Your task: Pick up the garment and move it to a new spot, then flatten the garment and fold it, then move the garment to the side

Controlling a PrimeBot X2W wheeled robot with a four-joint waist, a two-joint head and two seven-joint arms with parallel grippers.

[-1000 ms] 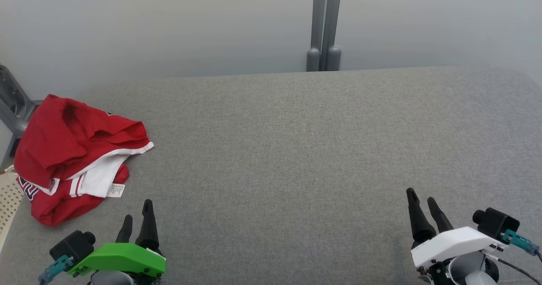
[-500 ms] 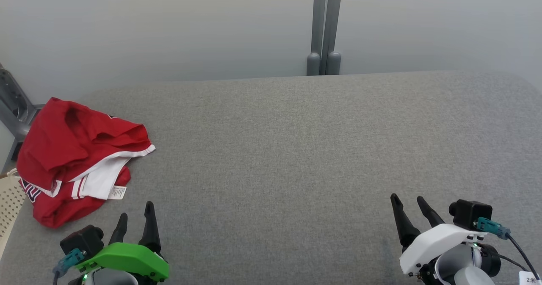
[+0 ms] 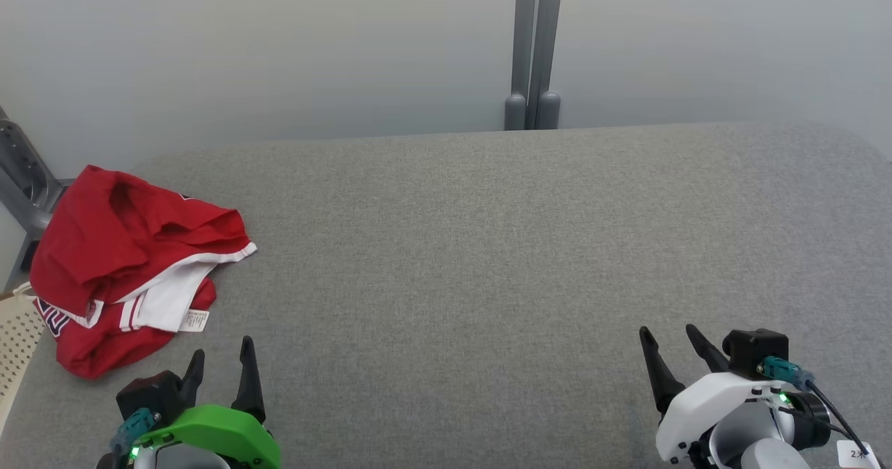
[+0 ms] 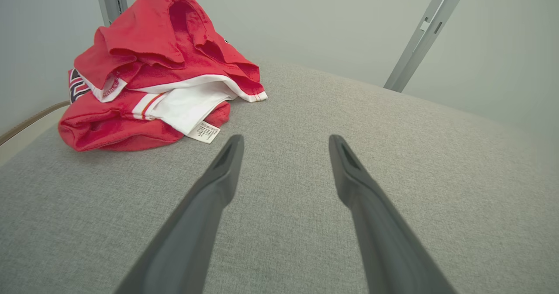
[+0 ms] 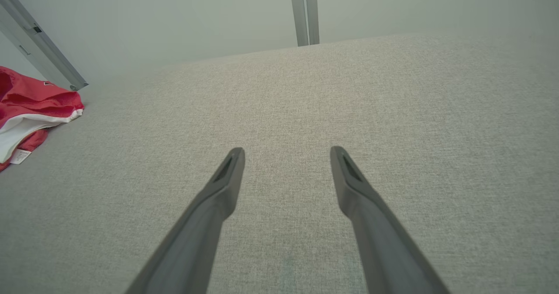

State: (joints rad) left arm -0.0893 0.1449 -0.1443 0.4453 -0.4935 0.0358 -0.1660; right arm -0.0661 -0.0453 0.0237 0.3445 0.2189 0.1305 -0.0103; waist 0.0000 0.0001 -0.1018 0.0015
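A crumpled red garment [image 3: 125, 260] with white trim and a small white label lies in a heap at the far left of the grey cushioned surface [image 3: 488, 260]. The left wrist view has the garment [image 4: 153, 75] ahead and to the left of my fingers. My left gripper [image 3: 221, 357], on its green housing, stands open just below the heap and apart from it. At the lower right my right gripper [image 3: 667, 336], on its white housing, is open with nothing between its fingers. The right wrist view catches the garment [image 5: 30, 110] at its left edge.
A grey metal post [image 3: 533, 44] rises behind the surface's far edge against a pale wall. A slanted grey strut [image 3: 21, 176] and a cream perforated basket [image 3: 14, 336] sit off the left edge beside the garment. The middle and right of the surface are bare fabric.
The whole head view has shifted, so the camera moved. Both grippers sit lower in the picture than before, the right one also further left. Both stay open. The garment lies unchanged.
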